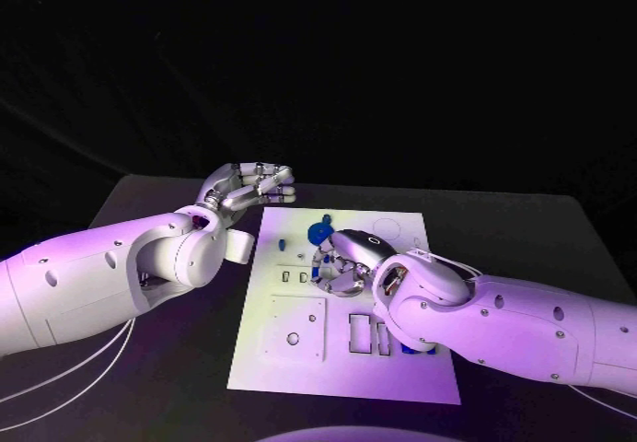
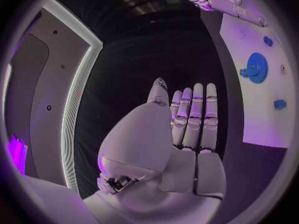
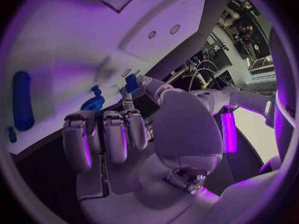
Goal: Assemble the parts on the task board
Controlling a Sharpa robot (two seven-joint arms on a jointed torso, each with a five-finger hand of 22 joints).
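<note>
So the task board (image 1: 348, 368) is a flat white plate lying in the middle of the black tabletop (image 1: 531, 230), with rectangular cutouts and small round holes across it. A blue gear (image 1: 320, 229) with a toothed rim sits near its far end, and a couple of small blue parts (image 1: 420, 351) peek out by the right forearm. The right hand (image 1: 348, 262) hovers over the middle of the board, fingers (image 3: 115, 134) curled down close together, and I honestly can't tell if anything is pinched in there. The left hand (image 1: 249, 189) sits off the board's far left corner, fingers (image 2: 196, 114) straight and side by side, holding nothing.
</note>
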